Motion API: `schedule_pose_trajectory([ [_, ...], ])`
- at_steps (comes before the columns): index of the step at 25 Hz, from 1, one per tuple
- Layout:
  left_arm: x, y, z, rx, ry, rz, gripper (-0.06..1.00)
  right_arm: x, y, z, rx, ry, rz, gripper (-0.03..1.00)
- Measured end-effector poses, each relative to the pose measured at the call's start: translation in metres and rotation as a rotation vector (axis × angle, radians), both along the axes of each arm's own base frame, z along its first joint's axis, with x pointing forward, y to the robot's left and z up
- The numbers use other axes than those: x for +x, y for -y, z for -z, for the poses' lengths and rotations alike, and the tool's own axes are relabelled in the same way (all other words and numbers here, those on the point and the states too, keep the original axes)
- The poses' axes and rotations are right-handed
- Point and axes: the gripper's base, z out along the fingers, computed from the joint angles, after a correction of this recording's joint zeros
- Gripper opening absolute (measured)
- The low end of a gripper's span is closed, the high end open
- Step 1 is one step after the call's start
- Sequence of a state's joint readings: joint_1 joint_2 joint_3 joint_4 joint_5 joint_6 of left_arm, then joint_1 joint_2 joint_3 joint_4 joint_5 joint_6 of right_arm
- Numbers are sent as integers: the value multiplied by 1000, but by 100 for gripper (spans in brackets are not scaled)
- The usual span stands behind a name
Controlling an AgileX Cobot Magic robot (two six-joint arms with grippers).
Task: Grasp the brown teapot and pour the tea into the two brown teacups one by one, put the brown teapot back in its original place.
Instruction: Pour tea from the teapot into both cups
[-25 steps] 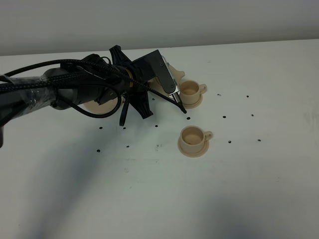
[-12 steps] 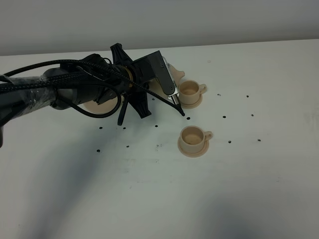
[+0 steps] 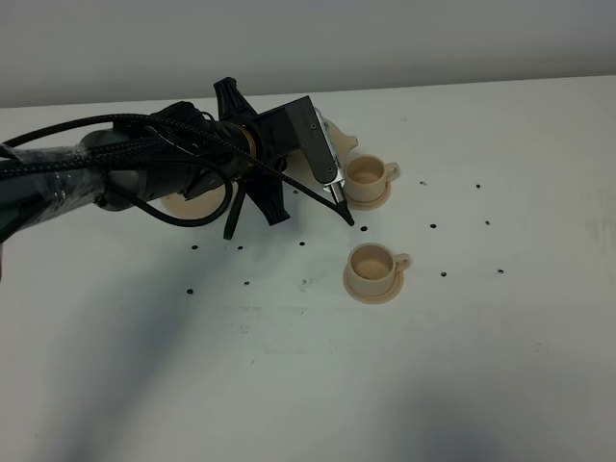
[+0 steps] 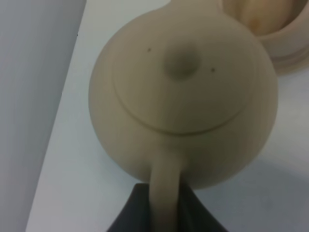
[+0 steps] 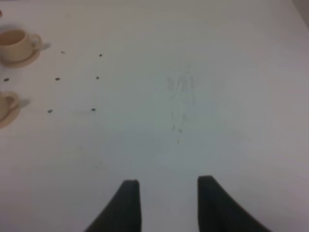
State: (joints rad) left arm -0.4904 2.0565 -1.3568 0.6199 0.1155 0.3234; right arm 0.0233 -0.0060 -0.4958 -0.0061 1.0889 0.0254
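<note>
White worktop (image 3: 500,366), speckled with small dark dots, ran up to a pale wall, and most of it lay bare. Straight ahead of the left claw (image 4: 163,200) sat the teapot (image 4: 183,96), its loop handle (image 4: 166,171) clenched between the two dark jaws, lid knob facing the wrist camera. Just beyond the pot, on its spout side, stood the far cup (image 3: 369,173) on its small saucer. The near cup (image 3: 373,264) stood off to one side of the claw, clear of it. Whether the pot was tipped or touching the worktop could not be told, as the arm hid most of it from above. Behind the claw, under the arm, an edge of the wide saucer (image 3: 178,204) showed. The right claw (image 5: 168,198) hung released and empty over bare worktop, well apart from the cups. The pot looked like rigid matte ceramic: brittle if knocked against a cup, not very slippery, and front-heavy, since the belly hung ahead of the thin handle and would tend to twist in the grip. The handle seemed the right hold, taken firmly. The lid appeared loose and might slide off in a steep pour.
</note>
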Motion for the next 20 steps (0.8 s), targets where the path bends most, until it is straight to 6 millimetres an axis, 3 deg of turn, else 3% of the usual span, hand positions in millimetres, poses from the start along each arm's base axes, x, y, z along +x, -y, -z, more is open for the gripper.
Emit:
schedule_pose_trajectory([
  [20,-1,1,2,28,40,72,8,0,0,0,0,0,0,31],
])
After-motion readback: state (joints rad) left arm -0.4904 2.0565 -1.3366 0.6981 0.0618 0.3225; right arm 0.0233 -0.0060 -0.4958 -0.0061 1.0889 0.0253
